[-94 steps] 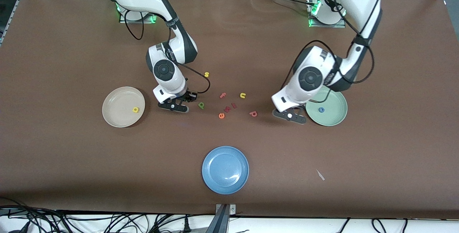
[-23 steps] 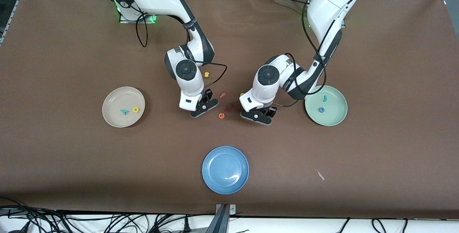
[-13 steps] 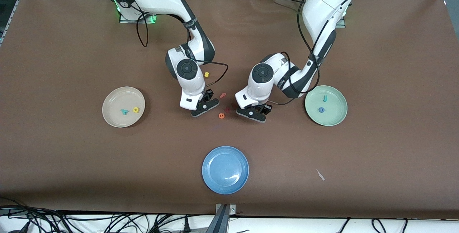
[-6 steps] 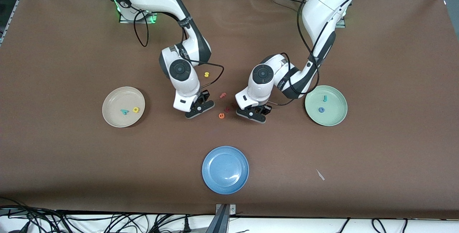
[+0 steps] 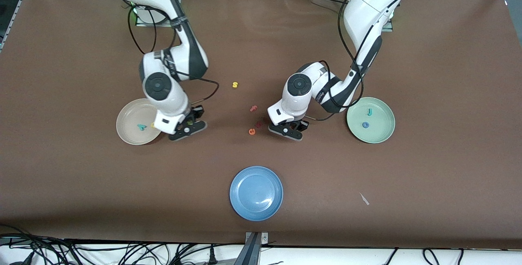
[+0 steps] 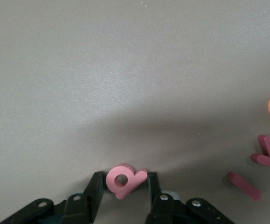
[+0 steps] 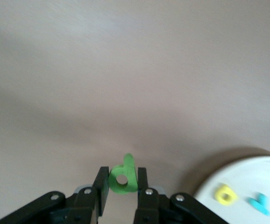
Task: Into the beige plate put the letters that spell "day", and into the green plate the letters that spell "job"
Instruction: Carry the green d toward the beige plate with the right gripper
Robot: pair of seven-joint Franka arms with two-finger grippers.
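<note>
One letter gripped, four already on their plates.

The blue plate (image 5: 256, 193) lies nearest the camera. Farther back, the right gripper (image 7: 121, 185), clamped on the green d (image 7: 124, 179), hangs at the edge of the beige plate (image 5: 129, 120), where the teal y (image 5: 141, 126) and yellow a (image 7: 225, 194) lie. The left gripper (image 6: 124, 187) has the pink b (image 6: 125, 179) between its fingers, low beside the orange e (image 5: 252, 131). The green plate (image 5: 381, 130) holds the blue o (image 5: 365, 125) and j (image 5: 369, 112).

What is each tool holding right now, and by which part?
Right tool: green d, pinched across its round body. Left tool: salmon b sits between its fingers on the table; grip cannot be told.
</note>
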